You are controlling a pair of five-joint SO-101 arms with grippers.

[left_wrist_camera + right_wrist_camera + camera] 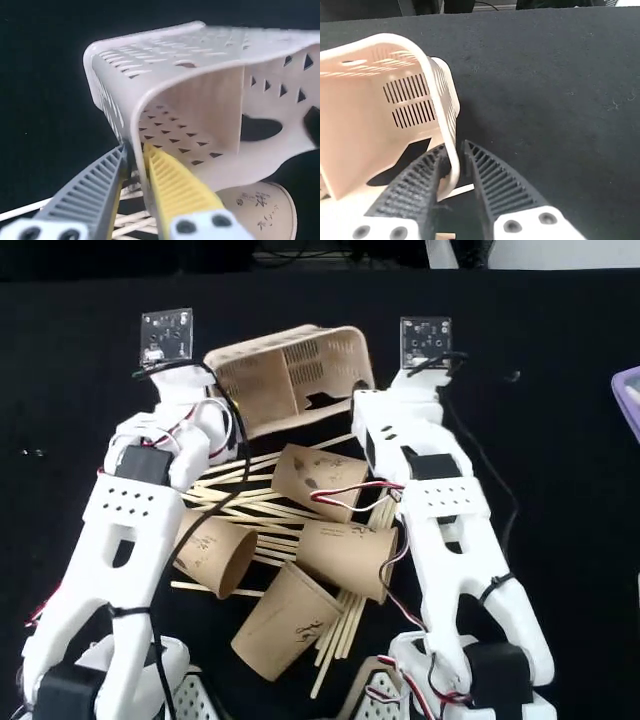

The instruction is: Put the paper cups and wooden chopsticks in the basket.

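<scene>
The beige perforated basket [290, 370] lies tipped on its side at the back of the table, between the two arms. My left gripper [134, 151] is shut on the basket's rim [131, 125], its grey and yellow fingers either side of the wall. My right gripper [452, 152] is shut on the opposite rim [445, 120], one black finger inside and one outside. Several brown paper cups [320, 480] [215, 555] [345, 558] lie on their sides in front of the basket. They rest on a scatter of wooden chopsticks [250, 502]. One cup [260, 210] shows below the basket.
The table is covered in black cloth [560, 420], with open room to the right and the far left. A purple object [628, 390] sits at the right edge. Both white arms flank the pile of cups and chopsticks.
</scene>
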